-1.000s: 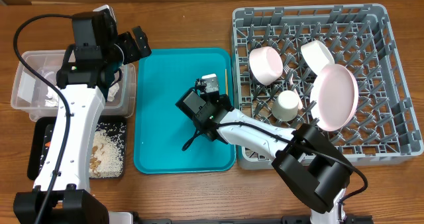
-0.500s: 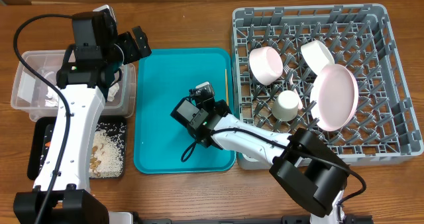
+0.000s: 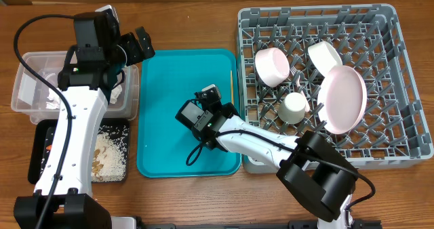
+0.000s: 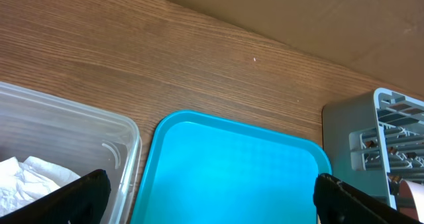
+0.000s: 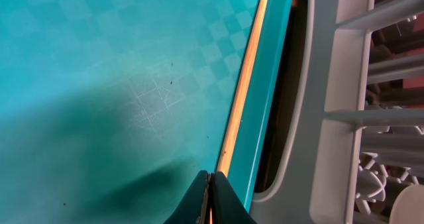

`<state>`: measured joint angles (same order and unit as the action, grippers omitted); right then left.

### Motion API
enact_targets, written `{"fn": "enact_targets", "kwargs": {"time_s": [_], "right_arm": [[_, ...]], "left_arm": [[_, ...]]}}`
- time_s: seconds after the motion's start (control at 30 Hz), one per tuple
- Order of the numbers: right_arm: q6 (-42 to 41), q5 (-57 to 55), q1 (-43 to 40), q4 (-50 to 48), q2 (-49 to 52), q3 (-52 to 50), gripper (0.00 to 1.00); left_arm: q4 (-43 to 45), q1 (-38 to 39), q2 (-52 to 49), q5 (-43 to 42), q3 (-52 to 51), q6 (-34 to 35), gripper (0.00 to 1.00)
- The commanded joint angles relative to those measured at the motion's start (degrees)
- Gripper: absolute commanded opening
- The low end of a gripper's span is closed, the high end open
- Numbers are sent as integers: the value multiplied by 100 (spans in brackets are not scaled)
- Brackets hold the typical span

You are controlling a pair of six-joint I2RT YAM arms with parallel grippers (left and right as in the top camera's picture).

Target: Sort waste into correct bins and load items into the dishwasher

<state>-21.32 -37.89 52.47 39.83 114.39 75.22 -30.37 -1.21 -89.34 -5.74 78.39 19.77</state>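
Note:
A thin wooden stick (image 3: 230,85) (image 5: 246,85) lies along the teal tray's (image 3: 169,87) right inner edge. My right gripper (image 3: 226,108) (image 5: 210,197) is shut, its tips meeting over the stick. A sliver of orange shows between them, and I cannot tell if the stick is pinched. The grey dishwasher rack (image 3: 400,46) holds a pink plate (image 3: 342,99), two white bowls (image 3: 272,66) (image 3: 324,55) and a cup (image 3: 293,108). My left gripper (image 3: 137,46) (image 4: 212,207) hangs open and empty above the tray's far left corner.
A clear tub (image 3: 27,87) (image 4: 79,138) with white napkins (image 3: 51,97) stands at the left. In front of it is a black tray (image 3: 41,134) of pale scraps (image 3: 108,154). The rack's wall (image 5: 331,118) runs close beside the teal tray.
My right gripper shifted a little to the left and toward the front over the tray, staying shut. The stick and the left arm have not moved.

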Motion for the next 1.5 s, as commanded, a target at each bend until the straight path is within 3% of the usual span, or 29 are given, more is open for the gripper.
{"fn": "enact_targets", "kwargs": {"time_s": [0.0,0.27,0.6,0.9,1.0,1.27,1.47], "right_arm": [[83,-79,-52,-17,17,179,6],[592,457,-308,-48,17,179,11],[894,977,-535,-72,63,243,7],[894,1005,-671,-160,72,243,9],[894,1036,-688,-190,72,258,18],[876,1038,-680,-240,72,293,29],[398,1209,-680,-181,72,396,39]], "left_arm": [[15,11,85,35,111,101,100],[17,11,85,35,111,101,100],[15,11,85,35,111,101,100],[17,11,85,35,111,101,100],[17,13,85,35,111,101,100],[17,11,85,35,111,101,100],[15,11,85,35,111,101,100]]}}
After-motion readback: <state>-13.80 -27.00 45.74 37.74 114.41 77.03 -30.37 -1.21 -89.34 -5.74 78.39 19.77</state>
